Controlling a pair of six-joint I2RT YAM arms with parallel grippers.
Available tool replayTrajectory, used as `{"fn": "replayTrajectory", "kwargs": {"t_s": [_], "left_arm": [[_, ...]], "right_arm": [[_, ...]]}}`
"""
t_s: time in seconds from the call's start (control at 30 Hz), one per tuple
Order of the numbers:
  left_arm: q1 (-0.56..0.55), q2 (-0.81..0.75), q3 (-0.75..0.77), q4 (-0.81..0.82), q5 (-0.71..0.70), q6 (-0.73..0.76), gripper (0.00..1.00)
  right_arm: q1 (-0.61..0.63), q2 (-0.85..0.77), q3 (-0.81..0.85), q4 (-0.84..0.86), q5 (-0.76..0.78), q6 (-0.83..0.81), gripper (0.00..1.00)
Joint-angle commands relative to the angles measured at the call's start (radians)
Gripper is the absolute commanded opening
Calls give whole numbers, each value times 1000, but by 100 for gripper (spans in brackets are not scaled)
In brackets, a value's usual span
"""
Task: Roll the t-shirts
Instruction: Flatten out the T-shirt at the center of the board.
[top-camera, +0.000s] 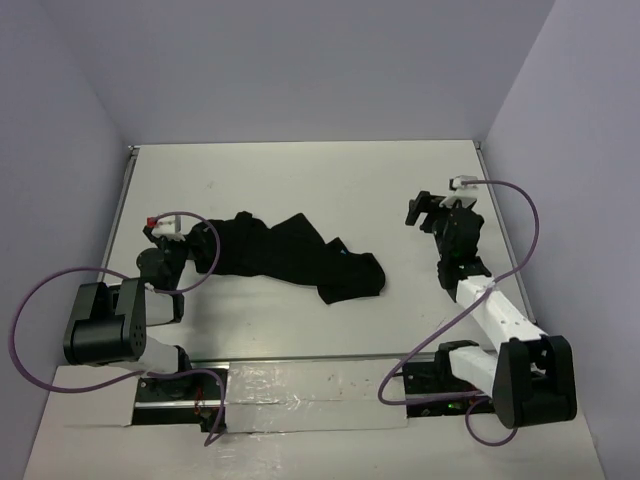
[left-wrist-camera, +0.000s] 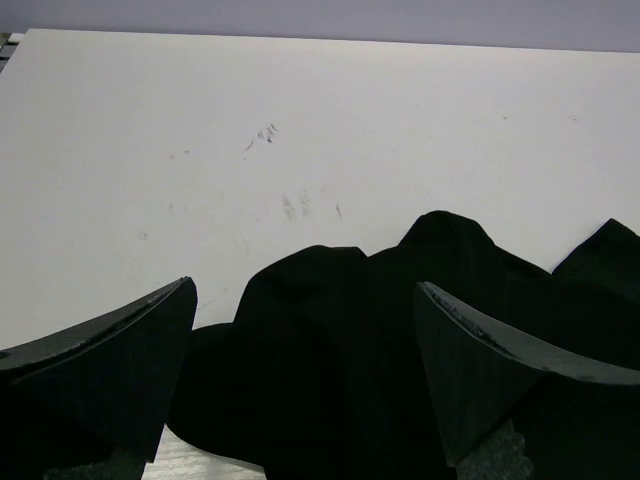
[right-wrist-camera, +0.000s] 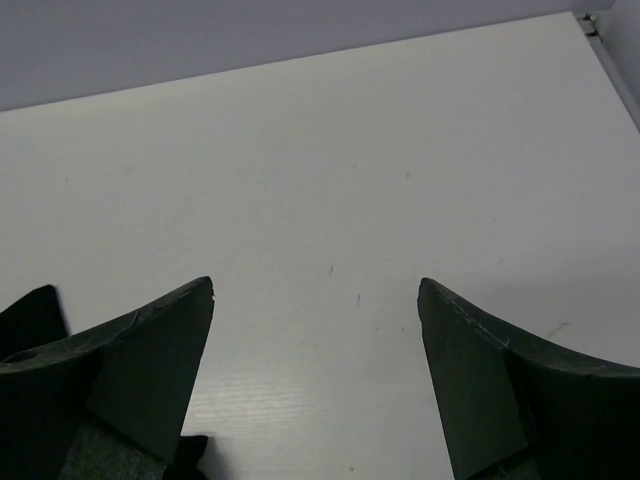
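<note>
The black t-shirt (top-camera: 290, 258) lies crumpled in a long bunch across the middle of the white table (top-camera: 300, 180). My left gripper (top-camera: 183, 240) is at its left end. In the left wrist view the fabric (left-wrist-camera: 340, 350) fills the space below and between the wide-open left gripper (left-wrist-camera: 305, 283), and neither finger pinches it. My right gripper (top-camera: 430, 207) hovers to the right of the shirt, apart from it. In the right wrist view the right gripper (right-wrist-camera: 316, 281) stands open over bare table with nothing between its fingers.
Lilac walls close the table at the back and both sides. A metal rail (top-camera: 127, 200) runs along the left edge. Purple cables (top-camera: 525, 240) loop from both arms. A taped strip (top-camera: 310, 385) lies at the near edge between the bases.
</note>
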Motion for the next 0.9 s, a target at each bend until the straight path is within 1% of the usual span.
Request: {"fn": "replayTrajectory", "kwargs": {"t_s": [0.0,0.03,0.1,0.13,0.2,0.23,0.3,0.33,0.37,0.4,0.43,0.47,0.5,0.53,0.57,0.6,0.63,0.7,0.77,0.8,0.87], "left_arm": [[-2,1,15,69,22,5,99],[-2,1,15,67,22,6,99],[-2,-2,15,59,22,6,99],[-4,-5,15,56,22,8,99],[-10,-12,14,56,33,20,99],[-9,-28,7,71,74,40,99],[-16,-74,24,11,44,25,99],[-15,-106,67,-113,88,50,99],[-18,-139,218,-281,176,86,99],[-25,-166,312,-647,212,122,99],[-38,-170,392,-801,235,203,97],[-41,-171,509,-924,268,245,90],[-50,-180,553,-1134,280,293,78],[-59,-186,585,-1224,282,395,71],[-71,-196,628,-1316,229,434,65],[-76,-214,639,-1387,193,461,61],[-120,-225,645,-1497,158,498,56],[-134,-261,639,-1568,83,496,57],[-134,-292,626,-1636,56,459,59],[-134,-300,618,-1646,26,440,62],[-134,-318,603,-1666,10,379,64]], "right_arm": [[31,-46,96,-281,-27,47,89],[40,-47,115,-382,-10,59,88],[65,-34,174,-482,-6,85,85],[95,-21,193,-586,-3,99,84],[120,31,248,-666,-18,137,83],[143,52,263,-734,-32,154,81],[163,123,306,-792,-85,188,77],[172,144,316,-835,-94,199,75],[194,161,320,-846,-101,220,75],[200,182,316,-848,-127,229,75],[203,189,308,-828,-151,237,73],[208,193,284,-811,-177,257,72],[211,207,273,-796,-206,266,71],[214,216,267,-776,-216,272,70],[218,227,261,-771,-222,277,70],[231,239,260,-771,-222,279,69],[237,271,260,-768,-231,282,69],[248,304,247,-754,-255,291,68],[246,365,227,-716,-274,297,66],[249,388,224,-710,-277,300,64],[252,443,222,-694,-285,296,56]]}}
